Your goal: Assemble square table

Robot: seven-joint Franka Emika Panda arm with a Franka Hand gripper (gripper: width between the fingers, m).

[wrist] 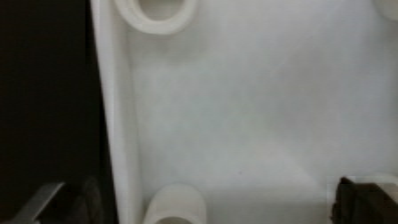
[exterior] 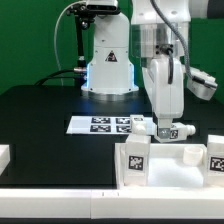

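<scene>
Gripper [exterior: 166, 124] low over white square table top, just beside marker board [exterior: 100, 124] on ext. view's right. Spread wide per wrist view: dark fingers [wrist: 54, 197] at either edge, white square table top [wrist: 249, 110] filling the space btw them; contact w/ it unclear. Two round sockets [wrist: 157, 12] along one side of top. Tagged legs [exterior: 135, 160] upright at front of ext. view.
</scene>
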